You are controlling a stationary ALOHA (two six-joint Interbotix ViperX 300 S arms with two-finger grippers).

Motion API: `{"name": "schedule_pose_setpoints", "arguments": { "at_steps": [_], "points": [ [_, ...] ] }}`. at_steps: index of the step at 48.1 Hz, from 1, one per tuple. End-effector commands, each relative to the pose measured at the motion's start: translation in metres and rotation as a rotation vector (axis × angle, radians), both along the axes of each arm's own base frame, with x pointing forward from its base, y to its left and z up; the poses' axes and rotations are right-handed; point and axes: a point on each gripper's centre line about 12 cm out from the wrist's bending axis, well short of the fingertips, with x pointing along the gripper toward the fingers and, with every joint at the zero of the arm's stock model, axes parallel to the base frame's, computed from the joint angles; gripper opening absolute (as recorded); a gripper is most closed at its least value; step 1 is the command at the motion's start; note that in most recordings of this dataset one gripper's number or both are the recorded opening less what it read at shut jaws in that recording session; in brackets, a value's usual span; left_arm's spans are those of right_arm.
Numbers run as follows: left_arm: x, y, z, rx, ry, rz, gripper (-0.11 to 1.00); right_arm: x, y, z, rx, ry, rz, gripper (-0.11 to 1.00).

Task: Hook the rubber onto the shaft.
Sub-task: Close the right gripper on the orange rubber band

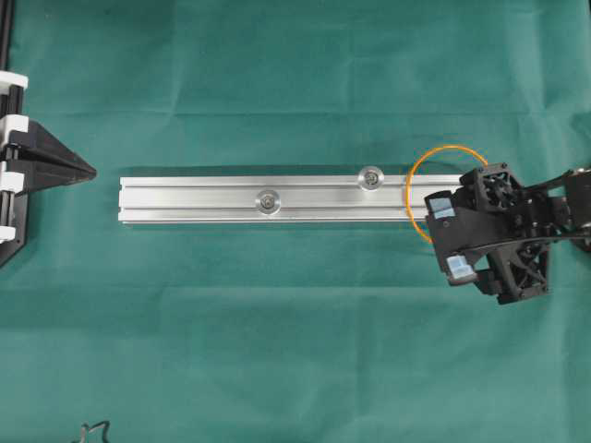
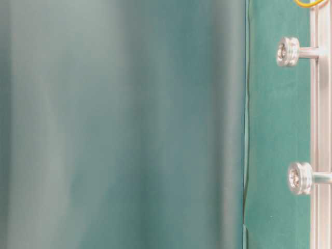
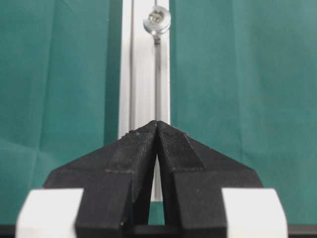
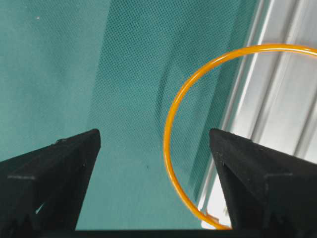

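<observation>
Green tabltop (image 1: 277, 323) lies bare around the rail (image 1: 277, 199). Right end effector (image 1: 450, 238) hangs spread over the rail's near end, the rubber band (image 4: 171, 144) lying between its fingers. Left end effector (image 3: 157, 124) is pressed together beyond the far end.

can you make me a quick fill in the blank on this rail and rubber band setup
1. The rubber band is coloured ____.
2. The aluminium rail carries ____ shafts.
3. The right gripper has its jaws ____.
4. The left gripper has its jaws ____.

Missing words: orange; two; open; shut
</observation>
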Motion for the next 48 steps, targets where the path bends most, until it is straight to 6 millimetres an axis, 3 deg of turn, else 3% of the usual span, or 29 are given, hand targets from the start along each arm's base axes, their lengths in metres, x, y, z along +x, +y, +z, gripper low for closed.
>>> {"name": "schedule_pose_setpoints", "arguments": {
  "at_steps": [1,14,26,31,41,44,48],
  "points": [
    [0.003,0.0,0.009,0.003,-0.026,-0.002,0.0,0.004,0.002,-0.003,0.004,-0.02,0.001,0.91],
    [0.004,0.0,0.009,0.003,-0.025,-0.002,0.0,0.004,0.001,-0.028,-0.003,-0.005,-0.004,0.9],
    [0.003,0.0,0.009,0.003,-0.025,-0.002,0.0,0.006,0.001,-0.034,-0.005,-0.008,-0.003,0.79],
    [0.003,0.0,0.009,0.003,-0.025,-0.002,0.0,0.005,0.0,-0.035,-0.012,-0.005,0.004,0.63],
    [0.003,0.0,0.009,0.003,-0.025,0.0,0.0,0.002,-0.001,-0.037,-0.018,0.003,0.008,0.13],
    [0.003,0.0,0.009,0.003,-0.026,-0.002,0.0,0.002,-0.001,-0.037,-0.018,0.0,0.008,0.05],
    [0.003,0.0,0.008,0.003,-0.023,-0.002,0.0,0.003,0.0,-0.036,-0.017,-0.007,0.009,0.05]
  ]
}}
